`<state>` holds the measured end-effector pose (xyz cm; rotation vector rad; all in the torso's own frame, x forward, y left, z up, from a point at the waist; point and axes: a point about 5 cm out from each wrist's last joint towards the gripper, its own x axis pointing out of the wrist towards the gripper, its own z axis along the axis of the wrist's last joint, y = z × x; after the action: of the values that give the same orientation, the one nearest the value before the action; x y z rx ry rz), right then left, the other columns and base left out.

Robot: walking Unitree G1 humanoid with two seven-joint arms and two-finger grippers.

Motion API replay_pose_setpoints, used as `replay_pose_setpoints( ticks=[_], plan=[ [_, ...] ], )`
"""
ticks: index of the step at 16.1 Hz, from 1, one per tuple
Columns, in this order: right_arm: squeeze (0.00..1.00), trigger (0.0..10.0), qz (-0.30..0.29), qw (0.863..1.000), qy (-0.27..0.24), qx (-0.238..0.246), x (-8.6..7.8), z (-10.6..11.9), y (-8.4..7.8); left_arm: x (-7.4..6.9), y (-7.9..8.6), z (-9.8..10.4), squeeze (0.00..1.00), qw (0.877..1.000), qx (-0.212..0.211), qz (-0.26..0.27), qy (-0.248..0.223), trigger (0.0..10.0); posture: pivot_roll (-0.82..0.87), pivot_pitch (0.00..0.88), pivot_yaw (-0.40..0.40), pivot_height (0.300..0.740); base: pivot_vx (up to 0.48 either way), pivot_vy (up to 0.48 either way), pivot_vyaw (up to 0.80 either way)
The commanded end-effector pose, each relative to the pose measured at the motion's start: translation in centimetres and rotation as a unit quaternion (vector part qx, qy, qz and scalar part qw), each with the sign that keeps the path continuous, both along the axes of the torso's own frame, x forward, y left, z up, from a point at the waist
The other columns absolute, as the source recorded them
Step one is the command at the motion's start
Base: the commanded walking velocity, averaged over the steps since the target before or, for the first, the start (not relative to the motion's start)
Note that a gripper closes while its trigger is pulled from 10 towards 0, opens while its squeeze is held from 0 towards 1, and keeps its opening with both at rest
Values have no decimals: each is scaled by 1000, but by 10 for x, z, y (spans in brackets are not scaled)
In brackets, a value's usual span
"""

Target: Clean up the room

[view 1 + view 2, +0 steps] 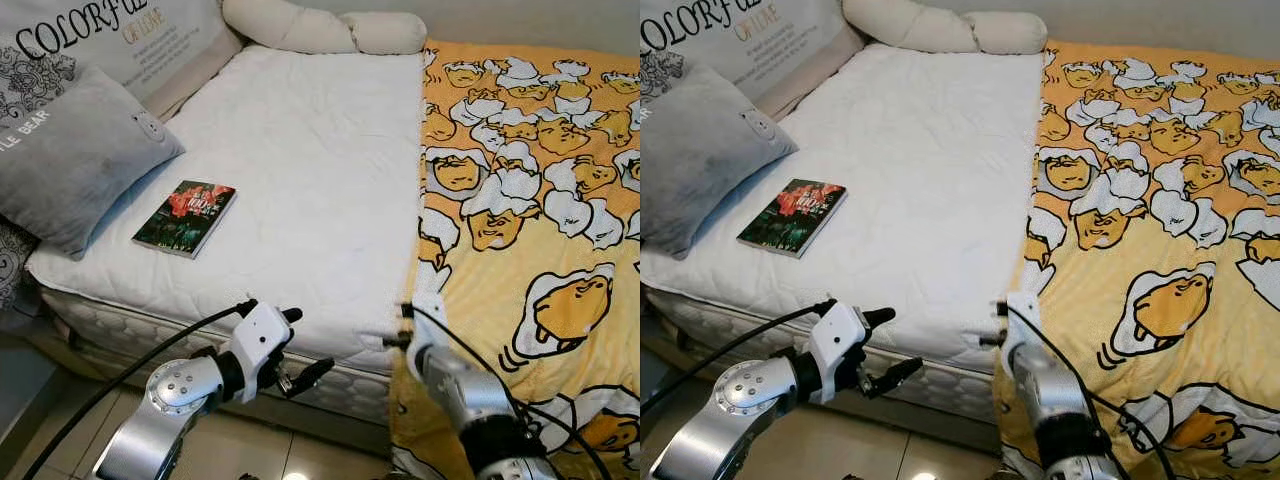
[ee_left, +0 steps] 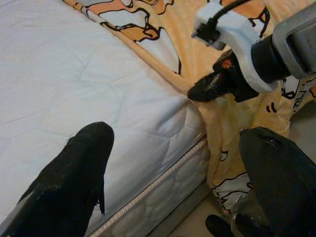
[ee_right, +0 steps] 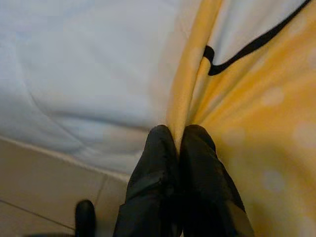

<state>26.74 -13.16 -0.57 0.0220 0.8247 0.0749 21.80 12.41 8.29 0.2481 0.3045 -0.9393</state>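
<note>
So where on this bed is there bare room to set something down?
The white mattress is bare between the book and the yellow blanket, up to the cream pillows. Its left edge is crowded by the grey cushion. The right gripper pinches the blanket's edge.

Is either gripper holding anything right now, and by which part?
The right gripper is shut on the yellow blanket, pinching its edge at the foot corner of the mattress. The left gripper is open and holds nothing.

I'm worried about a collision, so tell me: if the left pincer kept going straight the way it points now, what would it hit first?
Probably the right pincer, which is shut on the yellow blanket edge at the mattress corner. It sits ahead between the left pincer's open fingers, though depth is hard to judge.
</note>
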Motion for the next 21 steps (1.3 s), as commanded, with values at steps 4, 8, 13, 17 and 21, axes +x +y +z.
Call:
replay_pose_setpoints(
  ticks=[4, 8, 13, 17, 21],
  plan=[
    [1000, 10000, 35, 998, 48, 19, -22, -21, 1, 3, 1, 2, 314, 1000, 4, -3, -3, 10000, -53, 5, 24, 740, 0, 0, 0],
    [1000, 10000, 73, 992, -50, 93, -15, 10, 3, 12, 8, 3, 310, 999, 4, 41, -12, 10000, -49, 0, 22, 740, 0, 0, 0],
    [1000, 10000, 110, 961, -227, 113, -21, 70, -4, 26, 32, 1, 306, 954, -40, 293, -44, 10000, -76, 0, 42, 740, 0, 0, 0],
    [0, 10000, 40, 957, -270, 102, -26, 79, -10, 28, 50, 13, 267, 920, -43, 380, -88, 10000, -52, 0, 19, 740, 0, 120, -328],
    [0, 10000, 1, 956, -272, 108, -38, 78, -19, 29, 53, 18, 322, 915, 13, 381, -131, 10000, -56, 0, 22, 740, 0, 120, -781]
  ],
)
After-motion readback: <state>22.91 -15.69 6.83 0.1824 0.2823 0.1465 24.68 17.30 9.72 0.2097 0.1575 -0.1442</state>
